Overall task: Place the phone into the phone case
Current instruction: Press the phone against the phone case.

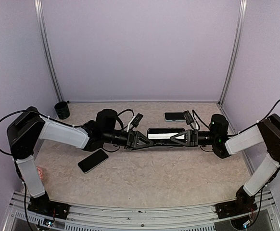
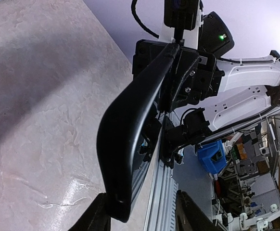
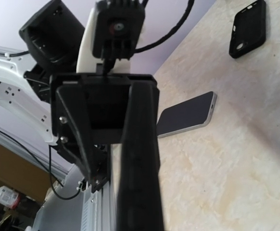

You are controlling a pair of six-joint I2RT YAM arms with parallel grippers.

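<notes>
The black phone case [image 1: 165,133] hangs in the air between both arms at mid-table. My right gripper [image 1: 179,137] is shut on its right end; in the right wrist view the case [image 3: 140,168] runs edge-on up from the bottom, hiding the fingers. My left gripper [image 2: 142,216] is open. The case's curved edge [image 2: 130,134] rests beside one finger [image 2: 96,217], and the other finger stands well apart from it. The phone [image 1: 93,160] lies flat on the table, screen dark, below the left arm. It also shows as a phone [image 3: 185,115] with a silver rim.
A second black case [image 3: 248,28] lies flat further along the table. A dark phone-like slab with a pale rim [image 1: 174,116] lies at the back, right of centre. A black cup [image 1: 61,110] stands in the back left corner. Walls close in three sides.
</notes>
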